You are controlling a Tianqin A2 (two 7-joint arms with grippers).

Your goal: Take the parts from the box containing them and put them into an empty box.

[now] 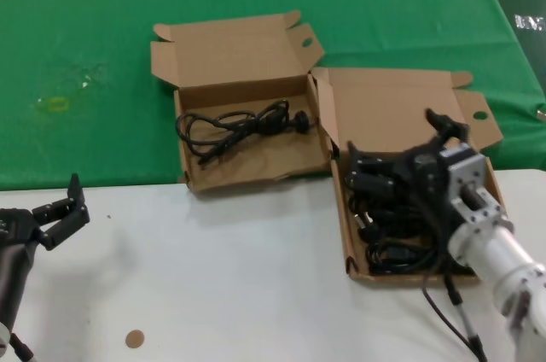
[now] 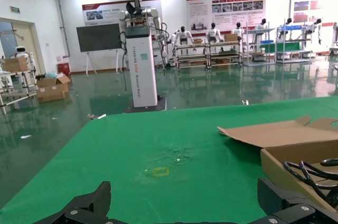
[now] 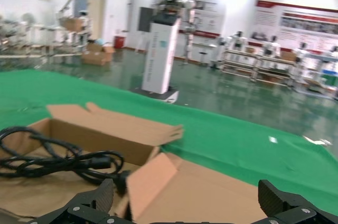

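Observation:
The box containing the parts [image 1: 357, 272] lies on the right, its lid [image 1: 392, 106] open, with several black cords [image 1: 397, 251] piled inside. My right gripper [image 1: 394, 147] hovers over that pile, open and empty; between its fingertips [image 3: 103, 195] I see only this box's lid [image 3: 211, 192]. The other box [image 1: 243, 176], with a wavy front rim, sits left of it and holds one looped cord [image 1: 243, 125], which also shows in the right wrist view [image 3: 58, 160]. My left gripper [image 1: 61, 213] is open and empty, low at the near left; its wrist view [image 2: 187, 205] shows that box [image 2: 285, 166] and its cord [image 2: 311, 171].
Both boxes straddle the edge between the green cloth [image 1: 94, 29] at the back and the white table [image 1: 213, 277] in front. A small brown disc [image 1: 134, 339] lies near the front edge. A yellow mark [image 1: 55, 104] is on the cloth at the far left.

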